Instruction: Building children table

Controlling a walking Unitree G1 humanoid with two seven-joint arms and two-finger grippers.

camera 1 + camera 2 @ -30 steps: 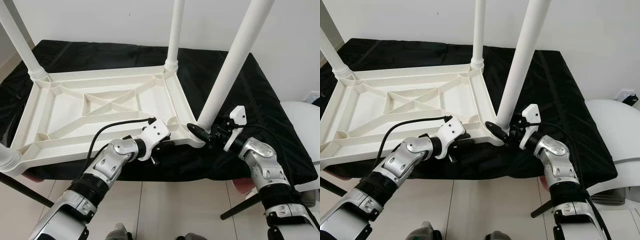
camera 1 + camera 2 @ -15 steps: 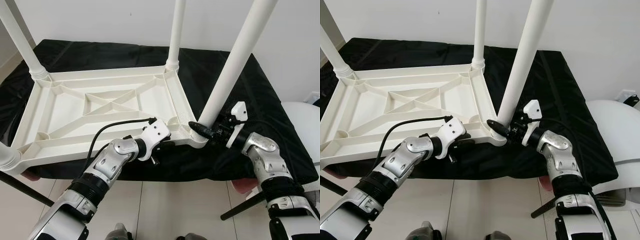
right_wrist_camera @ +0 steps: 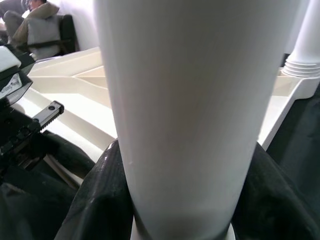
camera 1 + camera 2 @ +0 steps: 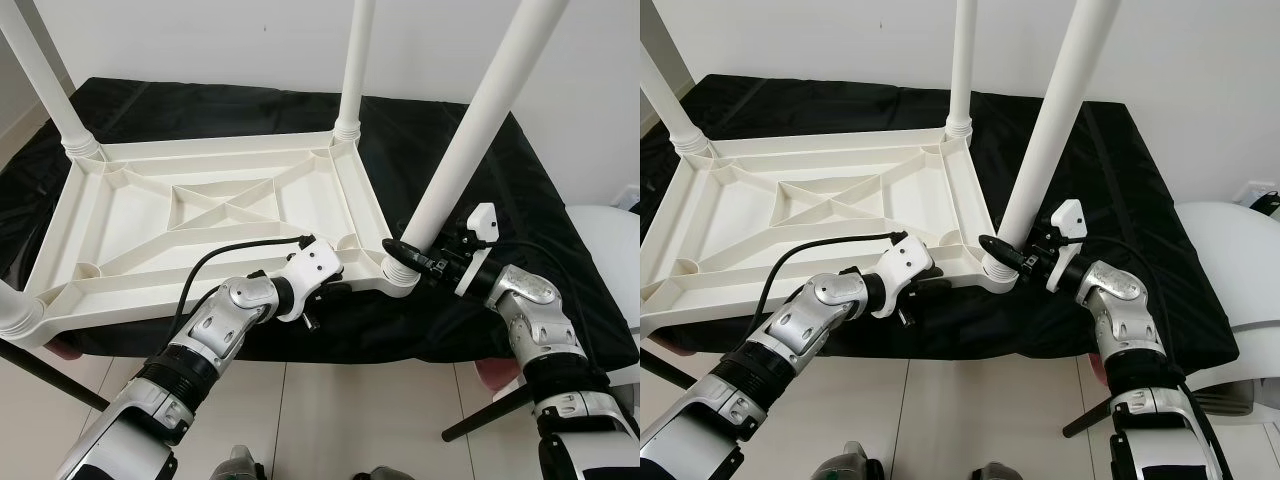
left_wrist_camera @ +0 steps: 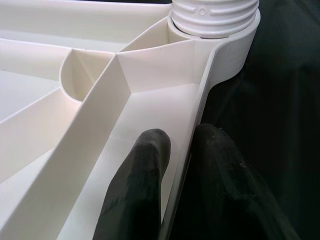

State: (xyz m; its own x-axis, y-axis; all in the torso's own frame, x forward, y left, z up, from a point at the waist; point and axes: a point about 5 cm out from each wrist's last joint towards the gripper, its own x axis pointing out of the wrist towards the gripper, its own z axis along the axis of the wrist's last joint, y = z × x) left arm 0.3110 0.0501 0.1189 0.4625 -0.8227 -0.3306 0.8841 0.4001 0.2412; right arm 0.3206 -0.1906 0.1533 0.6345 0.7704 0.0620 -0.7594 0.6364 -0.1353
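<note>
Because the tabletop (image 4: 200,220) lies upside down on the black cloth (image 4: 480,190), its ribbed underside faces up and each corner socket can take a leg from above. Three legs show standing in their sockets, and a fourth, the near-right leg (image 4: 470,140), sits in the corner nearest the robot's right side, leaning a little rather than plumb. That lean suggests it is being turned or seated home, though the pictures cannot settle how far the thread has gone.

Reaching in low from the right, the right gripper (image 4: 415,262) has its forearm bent inward at the elbow and its fingers aimed toward the table's centre. In the right wrist view the two black fingers (image 3: 95,200) wrap either side of the white tube just above its collar, so the pincer is clamped around the leg at its base, a sensible place to twist from.

Across the near edge, the left gripper (image 5: 177,165) steadies the work. Its arm comes up from below the table edge, with the wrist cocked toward the same corner. One finger (image 5: 145,170) lies inside the rim (image 5: 200,115) and the other outside, pinching that thin wall close to the threaded socket (image 5: 215,15). This hold likely keeps the top from spinning or sliding on the cloth.
</note>
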